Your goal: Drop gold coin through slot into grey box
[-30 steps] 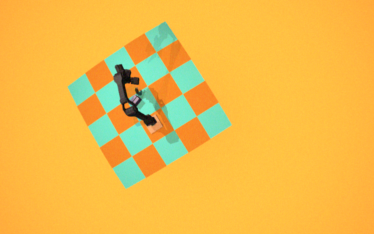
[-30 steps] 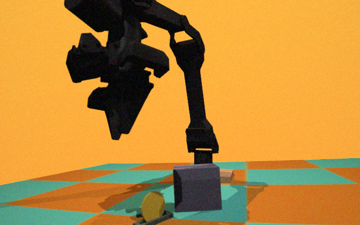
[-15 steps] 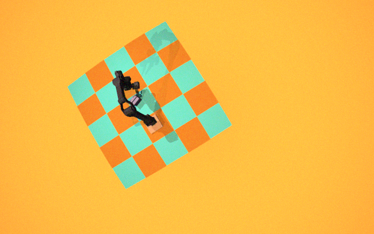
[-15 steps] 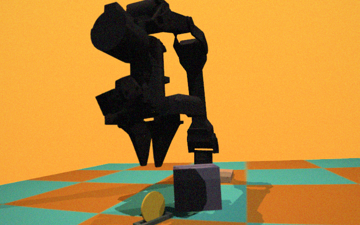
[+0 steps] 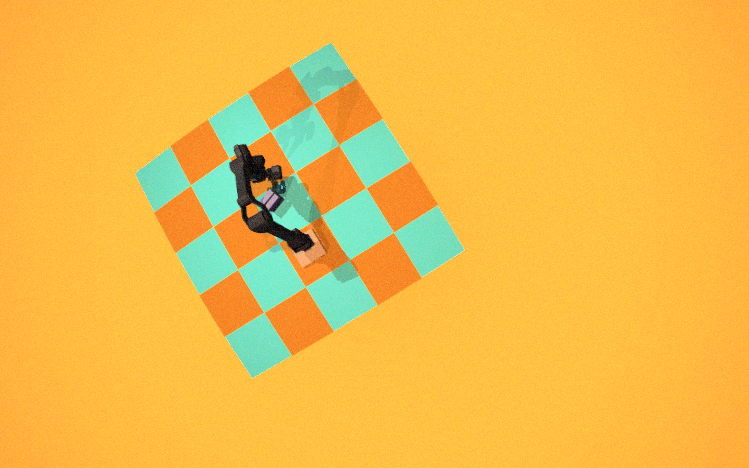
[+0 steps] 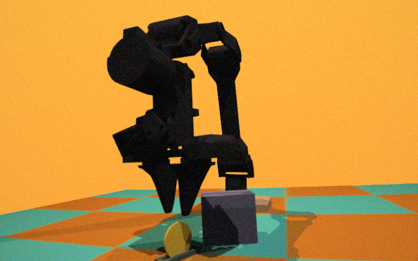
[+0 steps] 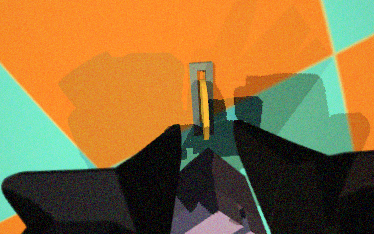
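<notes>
The gold coin [image 6: 176, 239] [image 7: 205, 107] stands on edge in the shallow holder [image 6: 185, 256] [image 7: 201, 65]. The closed box [image 5: 272, 200] [image 6: 249, 220] [image 7: 216, 222] looks purple-grey and stands close beside the holder, to its right in the exterior view. Its lid is partly cut off in the wrist view. My gripper [image 6: 176, 213] [image 7: 206, 129] is partly open with nothing between its fingers. It points down, with its tips above the coin's height. In the wrist view the coin lies between and mostly beyond the fingertips. In the top view the fingertips are too small to tell apart.
The arm's pale base plate [image 5: 314, 251] [image 6: 263, 203] lies behind the box in the exterior view. The arm arches high above the box and the checkered mat [image 5: 365, 227] [image 6: 350, 233]. Arm shadows fall around the holder and box.
</notes>
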`<state>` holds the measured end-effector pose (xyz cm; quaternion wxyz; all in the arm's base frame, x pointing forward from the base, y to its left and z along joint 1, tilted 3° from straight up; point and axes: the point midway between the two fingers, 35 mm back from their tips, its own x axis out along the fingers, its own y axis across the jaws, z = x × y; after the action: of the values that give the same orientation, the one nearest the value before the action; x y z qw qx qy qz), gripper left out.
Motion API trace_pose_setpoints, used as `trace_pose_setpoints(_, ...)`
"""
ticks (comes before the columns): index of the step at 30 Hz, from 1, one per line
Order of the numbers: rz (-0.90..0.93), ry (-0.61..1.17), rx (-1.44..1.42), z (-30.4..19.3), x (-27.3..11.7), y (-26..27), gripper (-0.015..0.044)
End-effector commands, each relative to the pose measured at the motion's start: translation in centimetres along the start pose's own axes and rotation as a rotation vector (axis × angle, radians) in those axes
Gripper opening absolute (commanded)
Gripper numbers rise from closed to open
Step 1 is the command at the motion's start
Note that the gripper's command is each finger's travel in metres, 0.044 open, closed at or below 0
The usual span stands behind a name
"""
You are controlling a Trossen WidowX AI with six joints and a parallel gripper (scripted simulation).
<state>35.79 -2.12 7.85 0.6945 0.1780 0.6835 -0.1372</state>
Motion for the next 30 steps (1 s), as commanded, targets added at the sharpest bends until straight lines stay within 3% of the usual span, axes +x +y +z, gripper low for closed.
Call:
trace_pose_setpoints(1,-0.004,0.002,0.003,0.0,0.7,0.0,0.0161)
trace_pose_setpoints(29,-0.004,0.002,0.003,-0.2,5.0,-0.1,0.0161)
trace_pose_setpoints(30,-0.004,0.002,0.003,-0.2,5.0,-0.1,0.0134)
